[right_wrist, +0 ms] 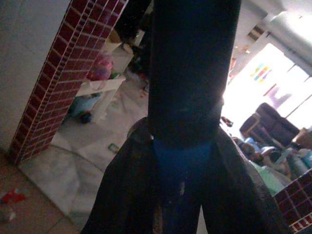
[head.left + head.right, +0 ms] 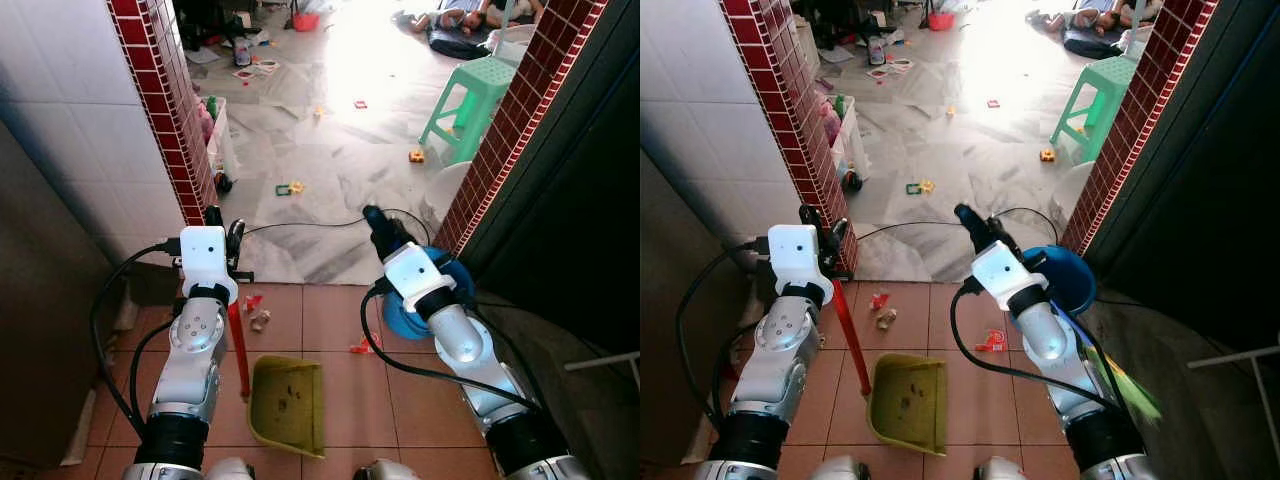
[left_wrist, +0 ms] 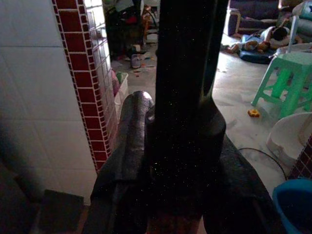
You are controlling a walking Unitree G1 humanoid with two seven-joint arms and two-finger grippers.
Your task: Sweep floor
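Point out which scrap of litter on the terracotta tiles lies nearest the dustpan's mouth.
The red scrap, right of the yellow-green dustpan. The red-and-pale bits lie farther, up by the doorway.

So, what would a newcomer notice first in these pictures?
Probably the yellow-green dustpan on the terracotta tiles between the two arms, its red handle held by the left gripper. Next, the right gripper closed on a dark broom handle, and the green stool in the bright, toy-strewn room beyond.

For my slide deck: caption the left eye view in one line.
Left gripper holds the red-handled dustpan, right gripper a broom, scraps on terracotta tiles.
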